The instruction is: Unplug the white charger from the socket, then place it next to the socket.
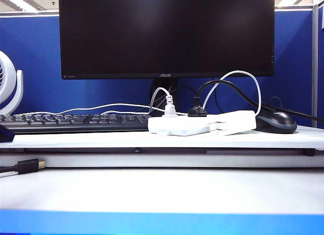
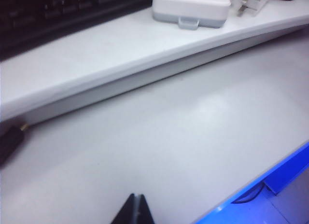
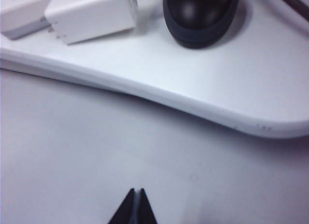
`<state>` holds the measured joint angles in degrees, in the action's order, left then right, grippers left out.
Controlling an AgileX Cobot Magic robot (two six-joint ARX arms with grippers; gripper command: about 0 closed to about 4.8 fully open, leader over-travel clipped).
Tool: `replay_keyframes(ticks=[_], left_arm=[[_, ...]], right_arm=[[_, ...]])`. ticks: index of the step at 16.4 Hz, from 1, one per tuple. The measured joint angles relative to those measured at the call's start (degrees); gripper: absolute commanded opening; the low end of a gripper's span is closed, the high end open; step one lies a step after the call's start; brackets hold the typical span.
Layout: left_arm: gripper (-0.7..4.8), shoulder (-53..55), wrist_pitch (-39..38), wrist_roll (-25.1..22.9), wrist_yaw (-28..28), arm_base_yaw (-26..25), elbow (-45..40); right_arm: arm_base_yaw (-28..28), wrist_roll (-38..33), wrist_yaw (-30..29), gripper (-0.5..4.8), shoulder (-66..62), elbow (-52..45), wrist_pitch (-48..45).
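I see the white block charger (image 3: 91, 14) lying unplugged beside the flat white socket strip (image 1: 178, 125); my left hand (image 2: 135, 210) and right hand (image 3: 134, 205), both pinched shut and empty, sit well short of it. Nothing seems left but parking.

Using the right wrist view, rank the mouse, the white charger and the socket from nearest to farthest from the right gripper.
From the shut right gripper, low over the front table:
1. Mouse, on the raised shelf, straight ahead.
2. White charger, lying unplugged beside the mouse.
3. Socket, beyond the charger, at the frame's corner.

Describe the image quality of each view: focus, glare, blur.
Exterior view: sharp, ceiling lights glare above the monitor. Left wrist view: soft, left gripper a dark blur, socket washed out. Right wrist view: white charger overexposed, right gripper shut.
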<state>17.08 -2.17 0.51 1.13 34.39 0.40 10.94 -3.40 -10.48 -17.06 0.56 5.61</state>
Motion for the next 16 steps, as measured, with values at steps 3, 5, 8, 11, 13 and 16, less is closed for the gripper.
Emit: replay_keyframes(ticks=[3, 5, 8, 11, 13, 16], left_arm=[[-0.03, 0.04, 0.15, -1.6, 0.09, 0.0, 0.0], [-0.03, 0.04, -0.17, -1.84, 0.0, 0.0, 0.0], [-0.03, 0.04, -0.17, -1.99, 0.02, 0.0, 0.0], [-0.03, 0.04, -0.17, -1.99, 0.02, 0.0, 0.0], [-0.03, 0.04, -0.17, -1.99, 0.02, 0.0, 0.0], [-0.03, 0.04, -0.17, -1.99, 0.02, 0.0, 0.0]], right_arm=[[0.0, 0.0, 0.07, -0.01, -0.02, 0.0, -0.15], [0.0, 0.02, 1.27, -0.01, -0.02, 0.0, -0.15], [0.0, 0.0, 1.44, -0.01, -0.02, -0.02, -0.15], [0.02, 0.0, 1.42, -0.01, -0.02, -0.02, -0.17], [0.02, 0.0, 1.42, -0.01, -0.02, -0.02, -0.15], [0.02, 0.0, 1.42, -0.01, -0.02, -0.02, -0.15]])
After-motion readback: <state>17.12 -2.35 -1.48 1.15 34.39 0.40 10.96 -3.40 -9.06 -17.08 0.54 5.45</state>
